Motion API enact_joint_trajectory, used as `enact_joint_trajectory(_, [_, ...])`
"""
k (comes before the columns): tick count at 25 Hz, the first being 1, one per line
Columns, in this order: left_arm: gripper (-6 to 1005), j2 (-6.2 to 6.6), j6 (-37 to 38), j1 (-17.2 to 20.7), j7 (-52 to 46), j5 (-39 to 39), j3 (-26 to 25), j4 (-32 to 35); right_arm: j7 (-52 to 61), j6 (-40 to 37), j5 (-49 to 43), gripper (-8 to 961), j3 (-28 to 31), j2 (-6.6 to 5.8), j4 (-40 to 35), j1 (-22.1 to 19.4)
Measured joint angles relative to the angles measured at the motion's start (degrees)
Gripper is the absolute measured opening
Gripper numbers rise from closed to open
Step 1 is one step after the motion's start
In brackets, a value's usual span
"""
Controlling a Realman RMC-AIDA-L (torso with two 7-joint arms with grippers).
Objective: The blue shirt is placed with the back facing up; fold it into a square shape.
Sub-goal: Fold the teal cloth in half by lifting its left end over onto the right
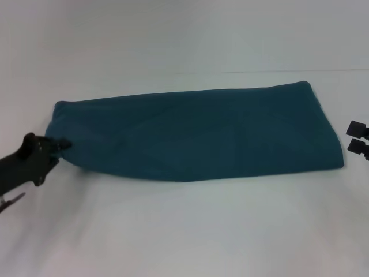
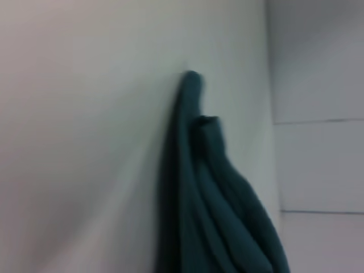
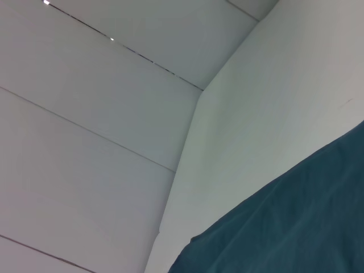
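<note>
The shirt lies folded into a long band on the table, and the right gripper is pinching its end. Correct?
Not quite. The left gripper is at the shirt's end; the right gripper sits apart from the opposite end. The head view shows this. The long band on the table is right.

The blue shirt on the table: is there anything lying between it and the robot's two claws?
Nothing visible. The blue shirt lies alone on the white table, folded into a long band. The left gripper is already at its left end, and the right gripper waits just off its right end, with bare table between.
</note>
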Motion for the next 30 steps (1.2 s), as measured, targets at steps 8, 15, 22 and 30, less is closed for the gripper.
enact_joint_trajectory(8, [28, 4.05, 4.3, -0.2, 3.6, 2.5, 1.1, 4.3, 0.1, 0.4, 0.0, 900, 0.3, 0.1, 0.0, -0.2])
enact_joint_trajectory(15, [27, 5.3, -1.5, 0.8, 4.9, 8.6, -1.2, 6.5, 0.3, 0.3, -0.3, 900, 0.8, 0.55, 0.0, -0.1])
enact_joint_trajectory(22, [27, 5.38, -7.3, 1.1, 5.8, 9.1, -2.3, 6.6, 0.3, 1.5, -0.4, 900, 0.7, 0.27, 0.0, 0.1])
enact_joint_trajectory(30, [27, 5.37, -1.4, 0.5, 8.3, 6.2, -2.4, 7.4, 0.5, 1.5, -0.4, 900, 0.5, -0.07, 0.0, 0.8])
